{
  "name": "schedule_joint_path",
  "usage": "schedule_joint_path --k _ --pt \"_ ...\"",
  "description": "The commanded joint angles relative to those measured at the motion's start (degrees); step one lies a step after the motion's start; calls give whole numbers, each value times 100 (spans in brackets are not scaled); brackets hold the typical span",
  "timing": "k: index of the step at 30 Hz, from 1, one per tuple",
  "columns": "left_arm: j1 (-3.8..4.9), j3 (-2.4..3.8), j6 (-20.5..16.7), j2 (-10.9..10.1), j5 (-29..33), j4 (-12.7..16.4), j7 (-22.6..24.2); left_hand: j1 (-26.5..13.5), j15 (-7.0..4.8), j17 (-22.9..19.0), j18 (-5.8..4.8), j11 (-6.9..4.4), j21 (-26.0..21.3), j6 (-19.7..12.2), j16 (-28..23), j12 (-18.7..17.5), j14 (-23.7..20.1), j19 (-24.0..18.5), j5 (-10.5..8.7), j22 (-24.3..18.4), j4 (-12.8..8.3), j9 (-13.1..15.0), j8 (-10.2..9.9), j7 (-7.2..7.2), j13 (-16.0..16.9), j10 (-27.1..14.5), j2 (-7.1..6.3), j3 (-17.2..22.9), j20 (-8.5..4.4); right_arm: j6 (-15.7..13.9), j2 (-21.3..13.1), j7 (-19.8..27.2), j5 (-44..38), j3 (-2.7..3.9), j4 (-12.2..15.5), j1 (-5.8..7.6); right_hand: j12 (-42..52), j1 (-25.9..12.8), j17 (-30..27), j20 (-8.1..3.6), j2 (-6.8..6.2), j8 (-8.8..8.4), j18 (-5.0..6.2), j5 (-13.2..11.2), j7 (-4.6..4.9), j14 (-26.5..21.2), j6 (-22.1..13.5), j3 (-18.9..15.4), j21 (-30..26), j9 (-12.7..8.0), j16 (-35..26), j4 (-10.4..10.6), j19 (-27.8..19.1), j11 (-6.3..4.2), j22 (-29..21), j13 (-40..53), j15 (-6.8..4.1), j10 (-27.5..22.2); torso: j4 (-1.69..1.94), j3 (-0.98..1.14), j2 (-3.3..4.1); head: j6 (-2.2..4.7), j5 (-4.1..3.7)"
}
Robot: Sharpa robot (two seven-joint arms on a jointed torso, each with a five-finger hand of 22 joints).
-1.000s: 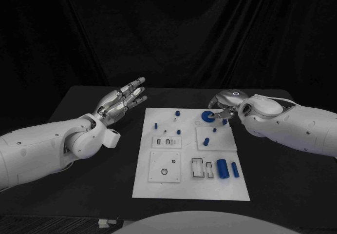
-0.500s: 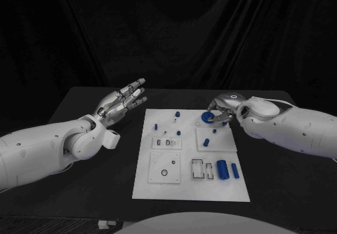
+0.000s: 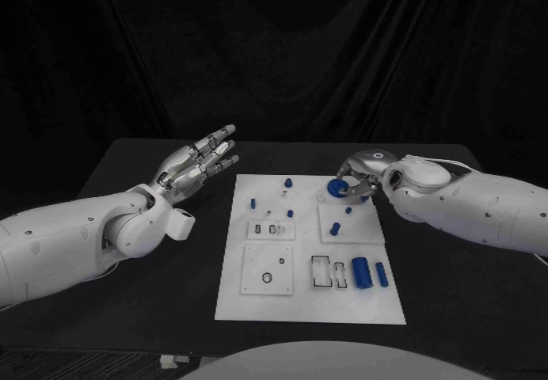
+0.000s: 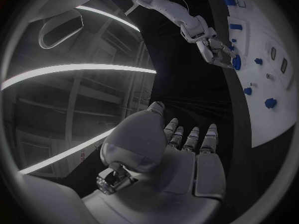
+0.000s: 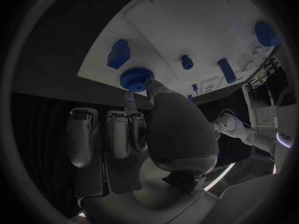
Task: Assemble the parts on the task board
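From the head camera we see the task board (image 3: 308,293) lying in the middle of the black table (image 3: 137,158), with our right hand (image 3: 363,178) at its far right corner, fingers closed around a round blue part (image 3: 338,188). Our arm hides much of that grasp from above, but the right wrist camera looks along the palm and shows the thumb and a fingertip (image 5: 131,103) pinching the part's ridged rim at the board's edge, the other fingers curled beside it. That view also shows a blocky blue piece (image 5: 117,54) just beside the held part. Our left hand (image 3: 196,164) hovers off the board's far left corner, palm facing sideways, holding nothing, fingers extended and slightly apart; the left wrist camera confirms them straight and side by side. Near the board's right edge the head view shows two blue cylinders (image 3: 363,274) lying side by side.
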Motion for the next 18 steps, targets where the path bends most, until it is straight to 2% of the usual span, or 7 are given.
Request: schedule_joint_path --k 1,7,10,15,18 --pt "-6 6 60 1 9 15 78 71 46 -5 61 31 18 17 -21 -19 -2 6 28 8 10 7 32 3 -5 1 2 35 14 138 29 -86 -14 -6 -55 -34 20 112 1508 33 3 42 -32 189 10 593 74 53 0 14 17 -49 351 38 1314 1508 37 608 -1 -3 1 0 4" --pt "-6 6 62 -4 9 20 76 74 49 -5 61 35 19 16 -21 -19 -2 8 30 8 7 7 31 5 -5 1 1 41 16 174 55 -53 -14 -6 -100 -43 20 262 1508 47 56 68 -28 502 13 593 197 145 -18 32 17 -224 339 61 1312 1508 56 608 -1 2 -1 -12 10" --pt "-6 6 63 -4 9 19 77 74 49 -5 61 35 19 16 -21 -19 -2 8 30 8 7 7 31 5 -5 1 1 41 16 155 49 -37 -14 -6 -99 -45 20 347 1508 60 72 131 -27 580 3 593 337 190 -22 72 17 -338 337 81 1313 1508 73 608 -3 4 -2 -16 12" --pt "-7 6 65 -2 9 19 75 77 52 -5 61 41 20 16 -21 -19 -2 10 31 9 4 7 31 8 -5 1 0 48 18 62 35 -20 -14 -6 -90 -46 20 394 1508 78 113 348 -26 507 -43 593 687 199 -28 242 17 -501 335 81 1317 1508 85 608 5 2 -1 -16 10" --pt "-7 6 66 0 9 17 75 77 52 -5 61 41 20 16 -21 -19 -2 10 31 9 4 7 31 8 -5 1 0 48 18 -28 28 2 -14 -6 -79 -47 20 398 1508 79 130 399 -27 492 -55 593 744 196 -28 290 17 -535 336 78 1320 1508 84 608 2 0 0 -16 9"
